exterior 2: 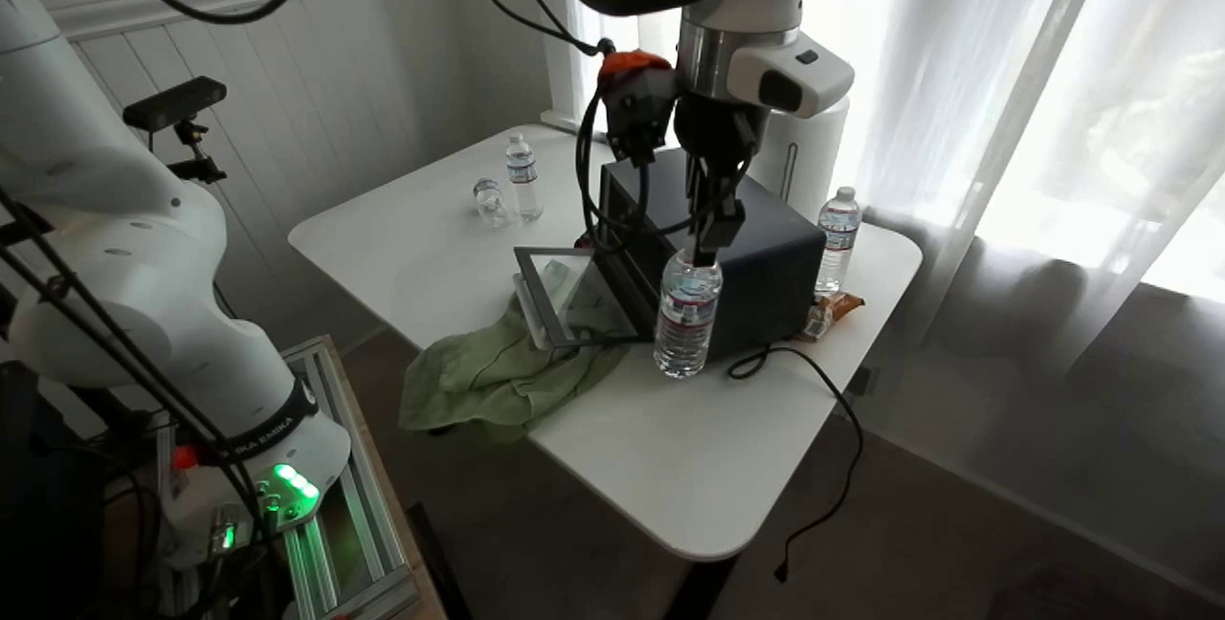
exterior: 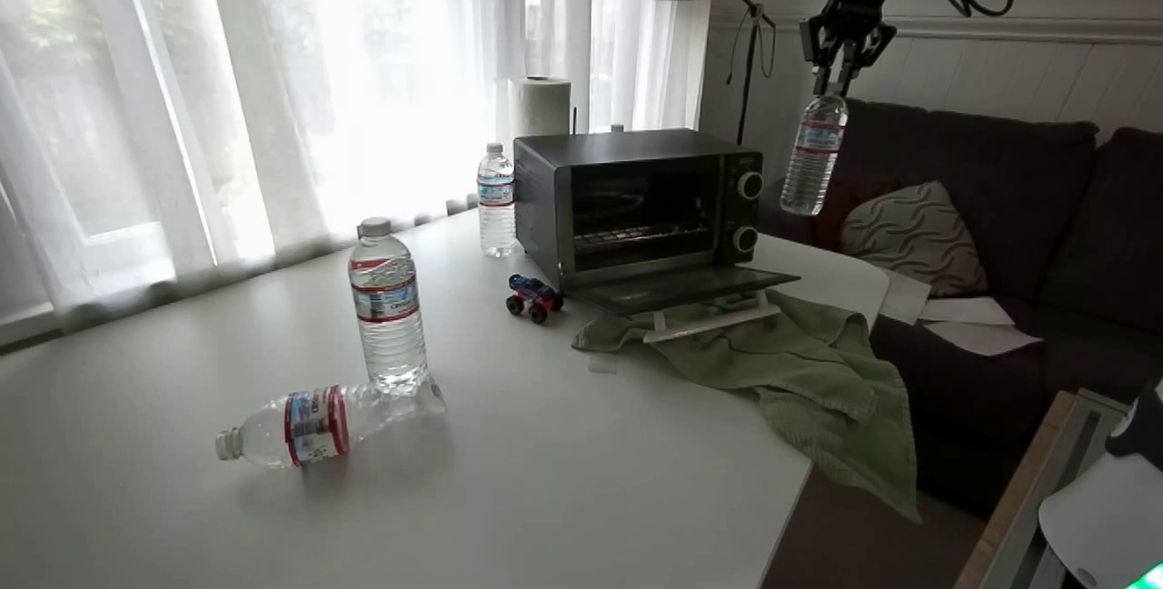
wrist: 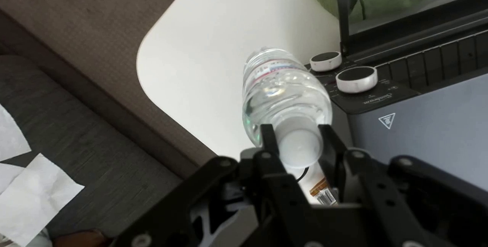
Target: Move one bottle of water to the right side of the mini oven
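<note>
My gripper point(exterior: 834, 84) is shut on the white cap of a clear bottle of water point(exterior: 815, 157) with a bluish-white, red-edged label. The bottle hangs in the air, slightly tilted, beyond the control-panel side of the dark mini oven point(exterior: 627, 148). An exterior view also shows the gripper point(exterior 2: 706, 252), the bottle point(exterior 2: 687, 314) and the oven point(exterior 2: 770, 256), whose glass door is open. In the wrist view the fingers point(wrist: 295, 132) flank the cap, with the bottle point(wrist: 282, 87) over the white table point(wrist: 198, 68) beside the oven point(wrist: 427, 125).
Similar bottles stand on the table point(exterior: 386, 307), at the oven's other side point(exterior: 496, 203) and behind it point(exterior 2: 837, 237); one lies down point(exterior: 313, 425). A green towel point(exterior: 809, 353), toy truck point(exterior: 534, 298), wrapper point(exterior 2: 831, 316), power cord point(exterior 2: 833, 390) and paper roll point(exterior: 542, 107) are near.
</note>
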You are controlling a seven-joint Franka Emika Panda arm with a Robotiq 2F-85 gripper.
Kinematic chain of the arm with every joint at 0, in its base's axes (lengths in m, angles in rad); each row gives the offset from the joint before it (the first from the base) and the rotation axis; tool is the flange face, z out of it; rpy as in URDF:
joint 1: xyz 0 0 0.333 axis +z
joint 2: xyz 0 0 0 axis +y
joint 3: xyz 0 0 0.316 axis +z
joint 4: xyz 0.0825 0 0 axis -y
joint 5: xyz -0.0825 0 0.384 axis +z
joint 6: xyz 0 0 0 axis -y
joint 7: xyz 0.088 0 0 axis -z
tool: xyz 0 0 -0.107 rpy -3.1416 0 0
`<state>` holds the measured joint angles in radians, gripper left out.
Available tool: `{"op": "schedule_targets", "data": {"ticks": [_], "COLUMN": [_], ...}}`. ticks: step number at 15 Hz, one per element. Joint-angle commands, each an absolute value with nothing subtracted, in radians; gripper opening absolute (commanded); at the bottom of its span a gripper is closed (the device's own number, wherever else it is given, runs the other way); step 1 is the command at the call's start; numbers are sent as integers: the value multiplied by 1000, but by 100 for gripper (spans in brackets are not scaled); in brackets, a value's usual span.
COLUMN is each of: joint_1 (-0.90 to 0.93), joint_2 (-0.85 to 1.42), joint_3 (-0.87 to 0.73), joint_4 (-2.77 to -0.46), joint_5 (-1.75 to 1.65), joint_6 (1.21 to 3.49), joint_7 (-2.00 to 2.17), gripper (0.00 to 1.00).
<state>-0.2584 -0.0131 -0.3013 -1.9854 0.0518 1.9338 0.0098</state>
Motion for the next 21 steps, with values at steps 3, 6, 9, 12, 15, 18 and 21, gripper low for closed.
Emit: {"op": "schedule_targets", "data": {"ticks": [3, 6, 9, 12, 15, 18, 21], "joint_1": [-275, -284, -295, -305, -312, -316, -316], "joint_2": [22, 61, 109, 165, 217, 265, 308], "joint_3": [-301, -304, -305, -302, -300, -294, -283], "joint_4": [-1968, -1958, -1944, -1912, -1871, -1825, -1777], "joint_5": [99, 98, 97, 104, 103, 107, 118], "joint_6": [1998, 2034, 2071, 2103, 2140, 2151, 2143], "joint_7": [-5, -6, -7, 0, 27, 35, 44], "gripper": [8, 8, 8, 8, 8, 8, 8]}}
